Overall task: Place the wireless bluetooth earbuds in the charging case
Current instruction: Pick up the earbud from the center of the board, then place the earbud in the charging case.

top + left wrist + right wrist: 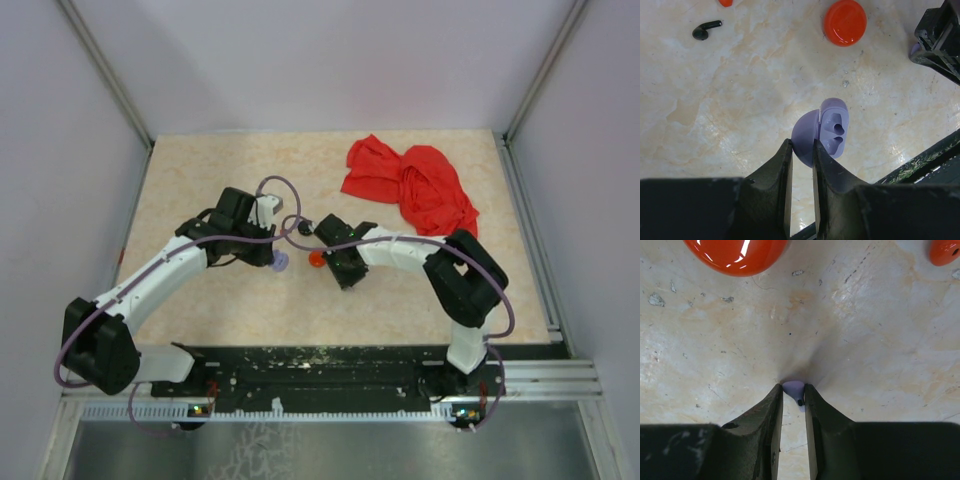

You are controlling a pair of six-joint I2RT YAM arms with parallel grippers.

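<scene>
My left gripper (802, 146) is shut on the lid of an open lavender clamshell case (832, 127) with two empty earbud wells, held well above the table; it also shows in the top view (281, 263). My right gripper (793, 391) is shut on a tiny lavender earbud (793, 386) with a black tip, pressed at the table. A black earbud (705, 30) lies loose on the table, nearer the left gripper than the right, and is hidden in the top view (305, 228). A round black puck shows in the top view.
A shiny red disc (845, 22) lies between the grippers, close ahead of the right one (737, 255). A small red-orange piece (944, 251) lies near it. A red cloth (410, 185) is bunched at the back right. The right gripper's body (940, 37) is close by.
</scene>
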